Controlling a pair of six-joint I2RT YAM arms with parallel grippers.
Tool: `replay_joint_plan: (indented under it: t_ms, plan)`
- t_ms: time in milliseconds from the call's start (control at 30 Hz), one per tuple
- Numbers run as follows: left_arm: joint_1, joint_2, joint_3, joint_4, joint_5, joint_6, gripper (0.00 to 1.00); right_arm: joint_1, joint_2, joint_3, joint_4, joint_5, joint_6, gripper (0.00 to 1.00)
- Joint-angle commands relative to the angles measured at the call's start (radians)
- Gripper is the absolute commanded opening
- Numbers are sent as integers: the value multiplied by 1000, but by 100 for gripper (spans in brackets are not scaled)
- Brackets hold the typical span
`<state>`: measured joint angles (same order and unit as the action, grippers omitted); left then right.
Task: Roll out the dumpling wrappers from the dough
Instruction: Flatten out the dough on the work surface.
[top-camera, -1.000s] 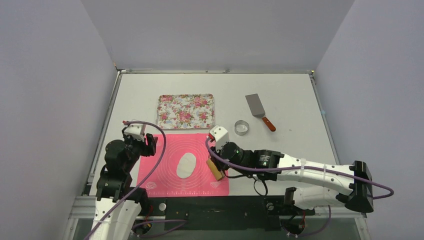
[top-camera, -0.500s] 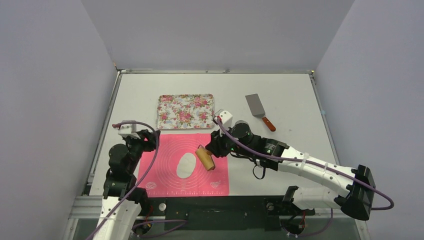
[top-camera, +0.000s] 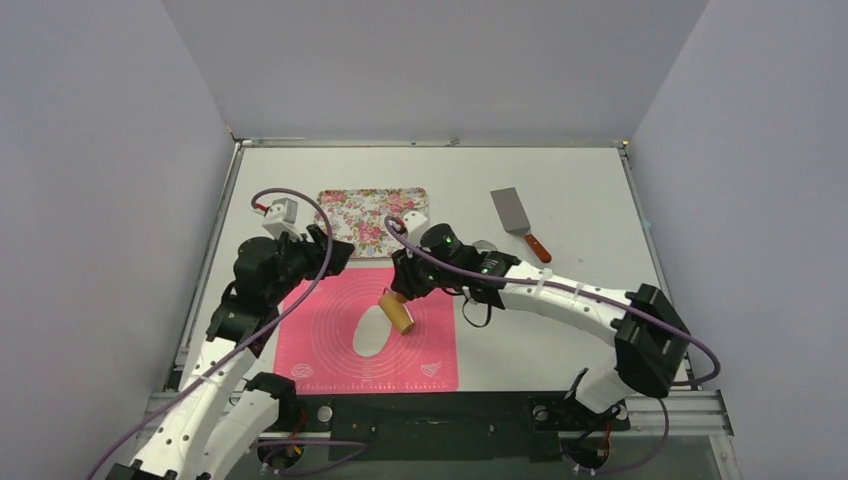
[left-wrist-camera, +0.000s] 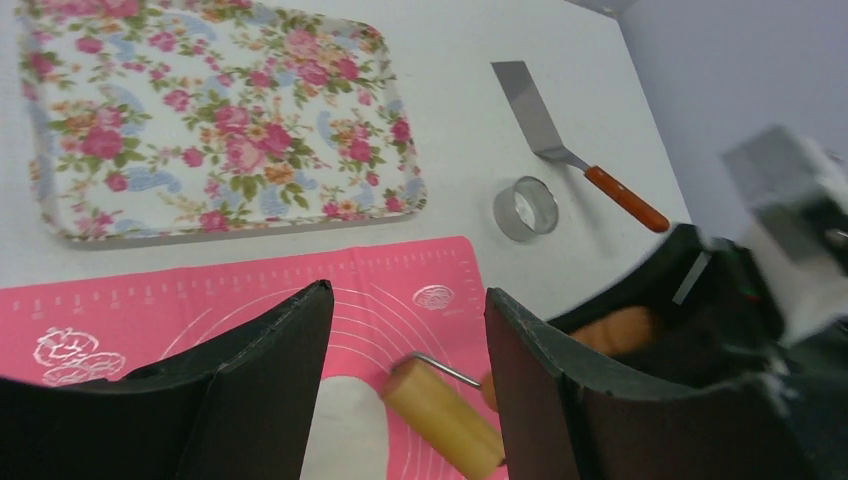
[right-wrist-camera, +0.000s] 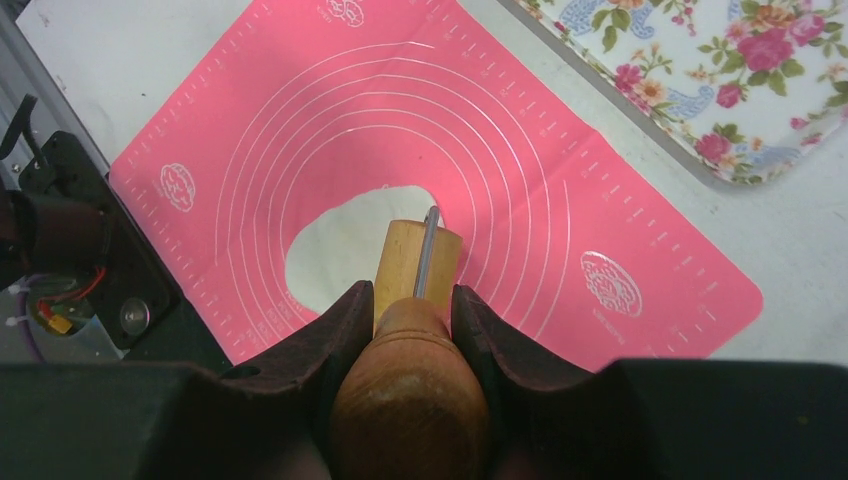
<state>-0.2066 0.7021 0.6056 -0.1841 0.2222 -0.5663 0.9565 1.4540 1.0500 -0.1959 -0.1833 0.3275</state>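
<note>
A flat white oval of dough (top-camera: 372, 332) lies in the middle of the pink mat (top-camera: 320, 345). My right gripper (top-camera: 405, 285) is shut on the brown handle (right-wrist-camera: 410, 400) of a wooden roller (top-camera: 400, 312). The roller's barrel (right-wrist-camera: 412, 258) rests at the dough's (right-wrist-camera: 340, 250) right edge. My left gripper (left-wrist-camera: 408, 295) hangs open and holds nothing, above the mat's far edge near the tray, looking down on the roller (left-wrist-camera: 440, 420). The dumpling wrappers are out of view.
A floral tray (top-camera: 370, 222) sits just beyond the mat. A metal ring cutter (left-wrist-camera: 524, 208) and a spatula (top-camera: 515, 218) with an orange handle lie to the right of the tray. The right arm reaches across the table's right half.
The right arm has carried the roller from the mat's right edge leftward onto the dough's edge. The left arm has risen and reached forward toward the mat's far edge.
</note>
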Motion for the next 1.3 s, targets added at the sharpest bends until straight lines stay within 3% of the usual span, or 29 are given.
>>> replay_joint_plan:
  t_ms: [0, 100, 233, 433, 567, 800, 1267]
  plan:
    - [-164, -3, 135, -87, -204, 81, 55, 7, 113, 135, 105, -72, -13, 0]
    - [-202, -68, 167, -120, -381, 102, 55, 13, 189, 184, 143, -64, -29, 0]
    - [-202, -171, 166, -136, -473, 131, 55, 29, 286, 247, 97, -67, -96, 0]
    - [-209, -329, 143, -211, -604, 4, 55, 34, 307, 188, 114, -50, -159, 0]
    - [-217, -267, 205, -377, -592, -35, 55, 71, 333, 132, 121, -51, -218, 0]
    - [-219, -291, 214, -472, -571, -77, 55, 102, 388, 19, 169, -133, -266, 0]
    - [-233, -277, 247, -638, -644, -129, 55, 149, 493, -183, 502, -244, -145, 0]
